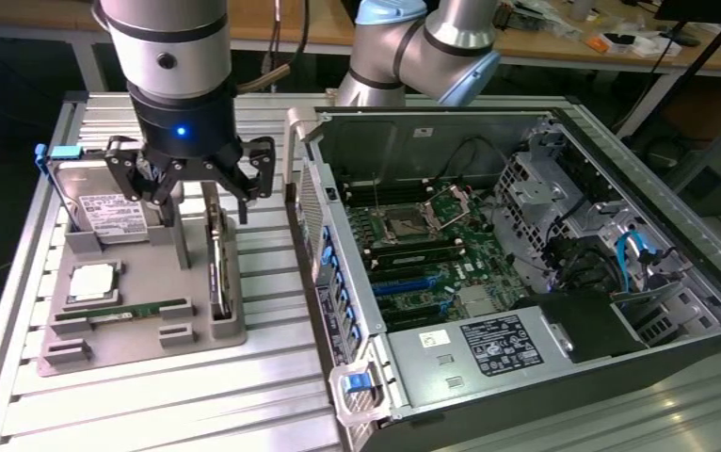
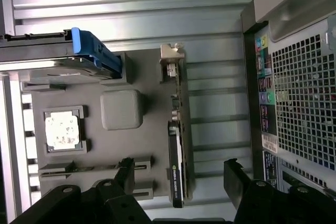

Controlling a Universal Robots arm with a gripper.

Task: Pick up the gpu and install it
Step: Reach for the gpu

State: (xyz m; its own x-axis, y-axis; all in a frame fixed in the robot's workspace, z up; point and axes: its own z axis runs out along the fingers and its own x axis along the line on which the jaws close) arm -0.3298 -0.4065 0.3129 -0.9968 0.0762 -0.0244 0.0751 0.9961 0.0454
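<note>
Robotics lab, aluminium-profile bench [image 1: 147, 395]; open computer case [image 1: 436, 141], cluttered desks [image 1: 549, 47] behind

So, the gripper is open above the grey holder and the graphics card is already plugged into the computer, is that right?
Not quite. The graphics card is not in the computer yet: it stands on edge in the grey holder, as the wrist view shows. The gripper is indeed open above the holder.
</note>
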